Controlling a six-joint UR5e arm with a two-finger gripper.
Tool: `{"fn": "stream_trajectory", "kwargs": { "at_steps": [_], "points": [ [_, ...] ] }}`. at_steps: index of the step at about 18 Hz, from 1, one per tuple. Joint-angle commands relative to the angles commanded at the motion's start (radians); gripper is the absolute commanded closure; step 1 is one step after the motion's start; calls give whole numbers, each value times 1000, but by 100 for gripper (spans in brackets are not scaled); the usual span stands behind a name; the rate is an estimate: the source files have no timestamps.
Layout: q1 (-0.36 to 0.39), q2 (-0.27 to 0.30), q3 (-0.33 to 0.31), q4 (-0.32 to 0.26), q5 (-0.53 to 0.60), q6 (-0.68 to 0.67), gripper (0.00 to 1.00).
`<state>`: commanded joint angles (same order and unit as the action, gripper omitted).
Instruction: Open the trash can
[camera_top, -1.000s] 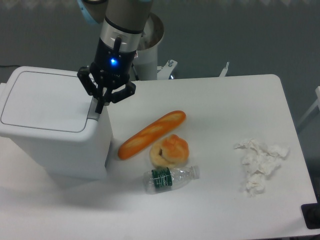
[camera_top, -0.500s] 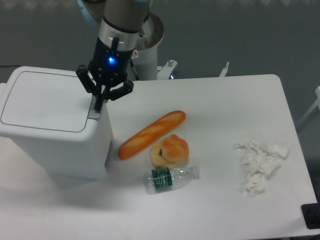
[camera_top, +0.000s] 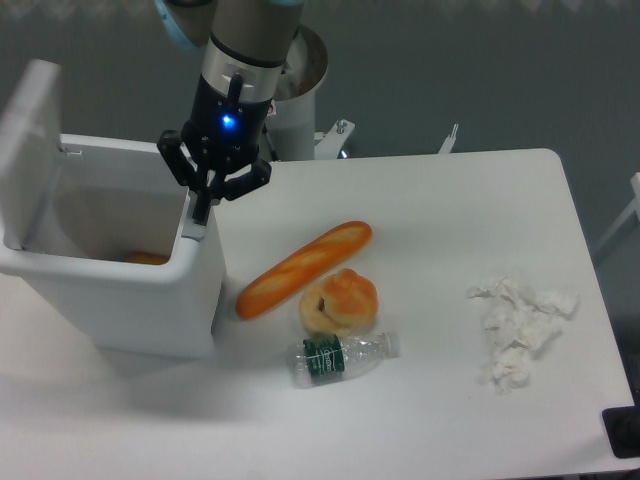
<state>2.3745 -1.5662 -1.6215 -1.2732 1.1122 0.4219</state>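
With the trash can (camera_top: 110, 290) lid (camera_top: 28, 150) up, the narrowed, empty gripper (camera_top: 203, 213) on the push tab (camera_top: 193, 232) should lift straight off.

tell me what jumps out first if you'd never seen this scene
The white bin at the left stands open, its lid swung up on the far left side, with something orange lying inside. The tool hangs right at the bin's right rim, a blue light glowing on it. Mid-table lie a baguette, a bun and a bottle, with crumpled tissue off to the right.
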Motion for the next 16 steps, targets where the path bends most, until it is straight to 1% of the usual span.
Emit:
{"fn": "stream_trajectory", "kwargs": {
  "at_steps": [1, 5, 7, 9, 10, 11, 13, 14, 15, 16],
  "points": [
    [2, 0, 8, 0, -2, 0, 80],
    [17, -8, 38, 2, -2, -2, 76],
    [32, -9, 43, 2, -2, -2, 72],
    [51, -9, 43, 3, 1, -2, 61],
    [61, -12, 43, 6, 2, -2, 61],
    [74, -24, 46, 8, 5, 1, 57],
    [95, -52, 58, 8, 11, 6, 36],
    [107, -54, 63, 12, 11, 9, 16],
    [120, -57, 64, 15, 12, 12, 0],
    [132, -66, 66, 17, 20, 17, 0]
  ]
}}
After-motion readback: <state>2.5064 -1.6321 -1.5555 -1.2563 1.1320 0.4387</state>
